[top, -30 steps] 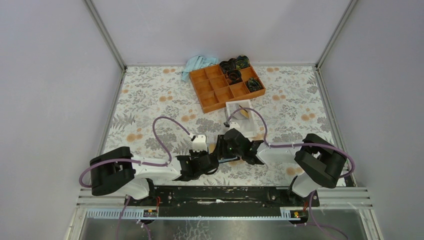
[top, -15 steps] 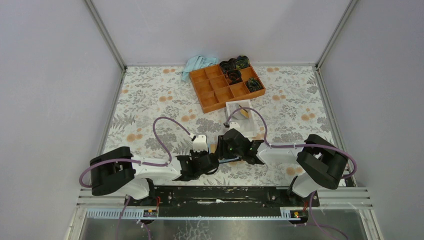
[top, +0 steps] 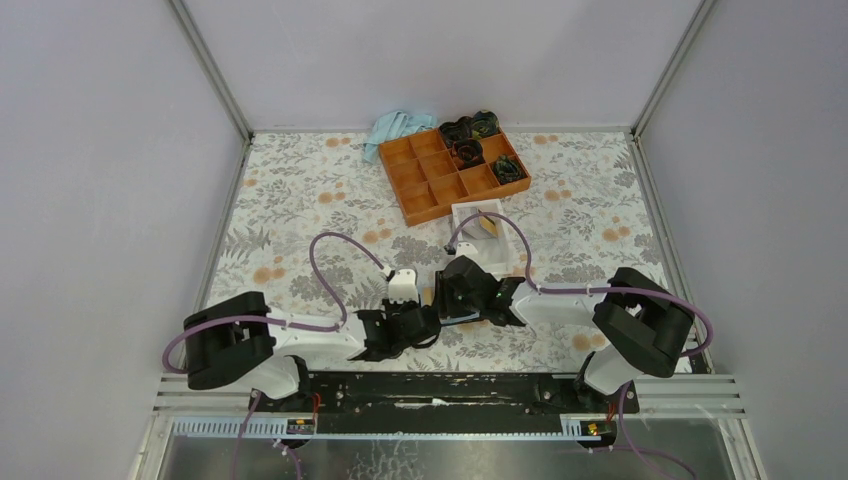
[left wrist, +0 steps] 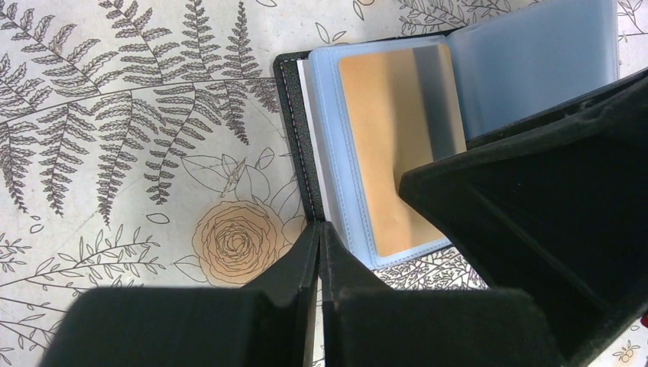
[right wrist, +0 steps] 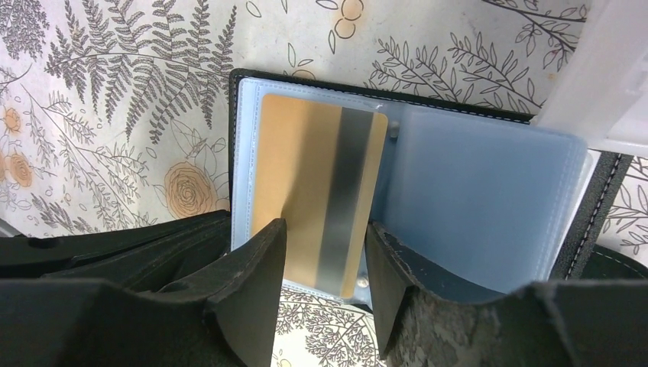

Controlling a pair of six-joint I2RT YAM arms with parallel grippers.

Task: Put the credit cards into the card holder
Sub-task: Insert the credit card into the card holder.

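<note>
The card holder (right wrist: 474, 199) lies open on the floral cloth, black cover down and light-blue sleeves up. A yellow-orange credit card (right wrist: 306, 168) with a grey stripe lies on its left sleeve, the near end lying within the sleeve's edge. My right gripper (right wrist: 325, 237) is part open around that near end, a finger against each long edge. The same card (left wrist: 382, 138) and the card holder (left wrist: 535, 61) show in the left wrist view. There my left gripper (left wrist: 319, 227) is shut on the black cover's near corner. Another yellow card (top: 487, 225) rests in the white box.
The white box (top: 470, 212) stands just beyond the two grippers. Behind it is an orange compartment tray (top: 420, 185) with dark items (top: 468, 128) in its far cells. A light-blue cloth (top: 395, 128) lies at the back edge. Walls close in the cloth on three sides.
The right gripper has stayed almost in place. The left wrist has shifted a little right. Both grips are unchanged.
</note>
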